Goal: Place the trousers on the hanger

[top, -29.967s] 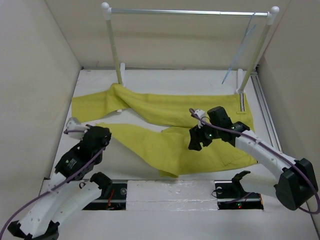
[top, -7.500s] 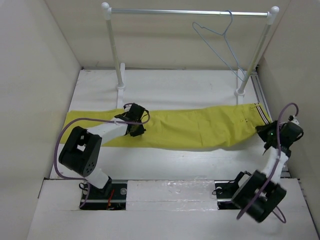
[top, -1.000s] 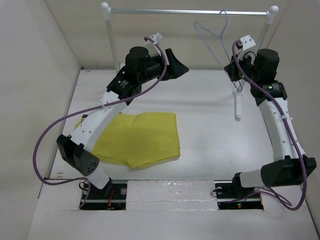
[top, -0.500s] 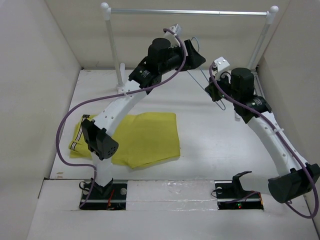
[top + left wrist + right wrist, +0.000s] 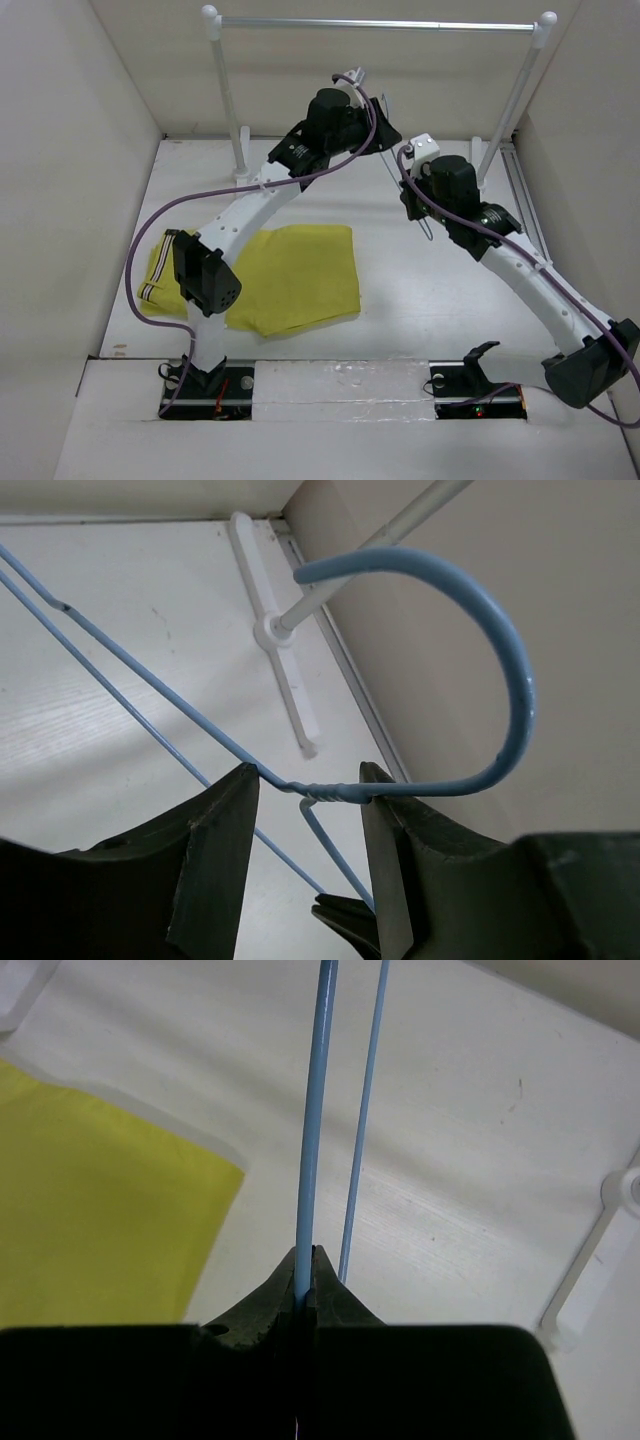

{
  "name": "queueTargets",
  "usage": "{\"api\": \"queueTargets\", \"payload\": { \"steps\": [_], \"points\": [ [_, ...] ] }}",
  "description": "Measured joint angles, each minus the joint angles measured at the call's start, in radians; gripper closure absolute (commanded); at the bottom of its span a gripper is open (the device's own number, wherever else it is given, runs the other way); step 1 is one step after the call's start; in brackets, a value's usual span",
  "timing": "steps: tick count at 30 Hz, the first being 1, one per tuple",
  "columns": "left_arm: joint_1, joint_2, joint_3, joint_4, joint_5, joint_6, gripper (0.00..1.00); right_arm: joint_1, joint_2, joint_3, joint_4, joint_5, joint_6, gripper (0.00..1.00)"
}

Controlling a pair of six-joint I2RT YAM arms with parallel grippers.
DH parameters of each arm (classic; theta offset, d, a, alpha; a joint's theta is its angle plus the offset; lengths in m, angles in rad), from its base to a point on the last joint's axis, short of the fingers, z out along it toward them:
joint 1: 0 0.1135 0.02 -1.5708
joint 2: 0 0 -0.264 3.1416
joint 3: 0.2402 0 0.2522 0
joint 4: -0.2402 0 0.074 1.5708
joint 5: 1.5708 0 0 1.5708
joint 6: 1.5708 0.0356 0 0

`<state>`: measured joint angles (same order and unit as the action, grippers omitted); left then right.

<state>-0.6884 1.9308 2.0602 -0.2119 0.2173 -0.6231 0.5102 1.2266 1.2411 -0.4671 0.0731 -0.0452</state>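
Observation:
The trousers [image 5: 285,275] lie folded on the table at the near left, their striped waistband [image 5: 153,283] at the left edge; the right wrist view shows them as a yellow patch [image 5: 100,1210]. The hanger [image 5: 427,228] is off the rail and held in the air between the two arms. My right gripper [image 5: 305,1252] is shut on one of its blue wires [image 5: 318,1110]. My left gripper [image 5: 305,775] stands open. The hanger's twisted neck [image 5: 325,791] runs across the gap at the fingertips, and the hook [image 5: 505,650] curves up to the right.
The silver rail bar [image 5: 380,24] spans the back on two white posts [image 5: 226,95] [image 5: 517,90]. The right post's foot [image 5: 285,670] lies below the hanger. Walls enclose the table on three sides.
The hanger has come off the rail and moved down and toward the near side with my right gripper. My left gripper swung right to the hook, and its jaws have widened.

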Motion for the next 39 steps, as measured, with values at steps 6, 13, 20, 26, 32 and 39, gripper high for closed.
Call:
{"api": "queueTargets", "payload": {
  "steps": [6,13,20,26,32,39],
  "points": [
    [-0.010,0.000,-0.060,-0.007,-0.008,-0.003,0.62,0.069,0.012,-0.012,-0.056,0.113,0.039,1.00],
    [-0.023,0.000,-0.109,0.007,-0.032,-0.007,0.61,0.124,0.037,-0.002,-0.107,0.255,0.043,1.00],
    [-0.039,-0.018,-0.185,0.000,-0.051,-0.016,0.58,0.172,0.071,0.032,-0.136,0.365,0.022,1.00],
    [-0.045,-0.053,-0.225,0.023,-0.063,-0.065,0.94,0.209,0.089,0.032,-0.133,0.409,0.015,1.00],
    [-0.041,-0.097,-0.286,0.028,-0.092,-0.099,1.00,0.244,0.108,0.029,-0.126,0.442,0.044,0.68],
    [-0.046,-0.218,-0.570,0.177,-0.072,-0.131,1.00,0.240,-0.051,-0.083,-0.180,0.264,0.036,0.23]
  ]
}}
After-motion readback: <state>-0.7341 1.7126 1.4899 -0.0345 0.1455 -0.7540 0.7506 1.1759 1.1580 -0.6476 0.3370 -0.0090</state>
